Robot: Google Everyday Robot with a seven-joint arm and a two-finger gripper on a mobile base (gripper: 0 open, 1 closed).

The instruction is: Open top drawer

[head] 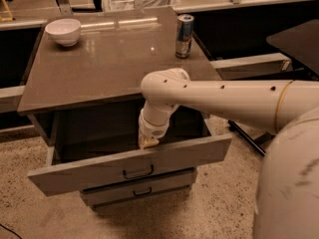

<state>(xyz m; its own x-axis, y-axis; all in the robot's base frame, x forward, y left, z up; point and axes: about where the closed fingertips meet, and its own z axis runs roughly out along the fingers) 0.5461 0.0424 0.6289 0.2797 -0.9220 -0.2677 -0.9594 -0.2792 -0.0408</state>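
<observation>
Currently, camera view, looking down at a grey cabinet from above and in front.

- Top drawer (189, 156): pulled well out from under the table top (109, 63). Its wide grey front slopes across the frame, left end lower and nearer the camera. Plain grey inside, dark toward the back. A small black bar handle (138, 172) sits at the centre of the front.
- Gripper (148, 142): down inside the open drawer, just behind the upper edge of the front panel and a little above the handle. Its pale tan tip touches or nearly touches the inner face of the front. Cannot tell whether it is released or clenched, and cannot tell whether it grasps anything.
- Arm (224, 101): cream-coloured, reaching in from the right over the drawer, bending at a rounded joint and turning straight down to the gripper. The robot's body (291, 183) fills the lower right corner.
- Lower drawer (169, 180): narrower, just beneath the top drawer, sticking out only slightly, with its own black handle (142, 192).
- On the table top: a white bowl (63, 31) at the far left corner, upright. A drink can (184, 35) stands upright near the far right edge, well apart from the bowl.
- Floor (60, 218): speckled, light-coloured.
</observation>
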